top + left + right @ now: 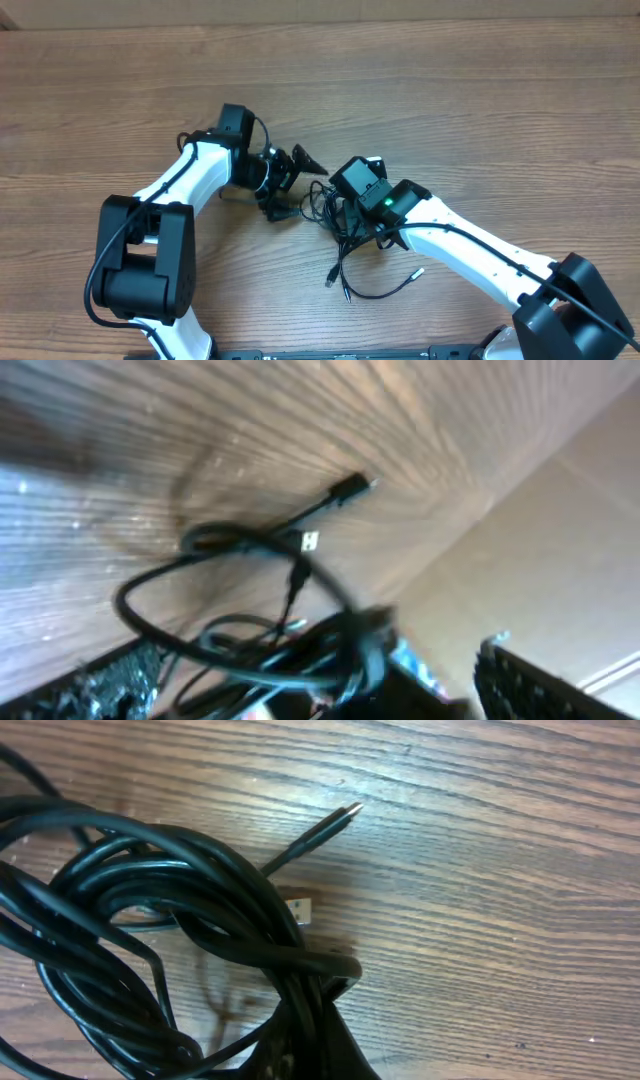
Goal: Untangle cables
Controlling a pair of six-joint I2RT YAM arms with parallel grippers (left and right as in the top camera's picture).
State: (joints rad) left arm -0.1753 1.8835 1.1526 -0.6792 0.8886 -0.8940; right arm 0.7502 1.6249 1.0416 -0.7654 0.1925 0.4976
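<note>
Closest to the right wrist lens, the thin black rubbery cables crowd the view as overlapping loops. A slim silver-tipped plug and a flat metal plug poke out of the loops over the brown wood-grain bench. From above, the white-and-black left arm reaches in from the near left corner. Its left gripper sits at the left side of the knot with its fingers spread wide apart. The left wrist view shows part of the tangle between those fingers, probably so this side can be pinned or caught while the other side pulls. The cables themselves sit about mid-bench, a little toward the near edge. Their loose ends trail toward that edge, so the free lengths are already clear of the knot. In the tangle, the right gripper shows only as one dark wedge with cords running into it. I judge its fingers to be closed together on the bundle, lifting some loops off the wood so that crossings open up. The white right arm stretches back to the near right corner. Untangling looks barely begun, and several loops remain wound through each other.
</note>
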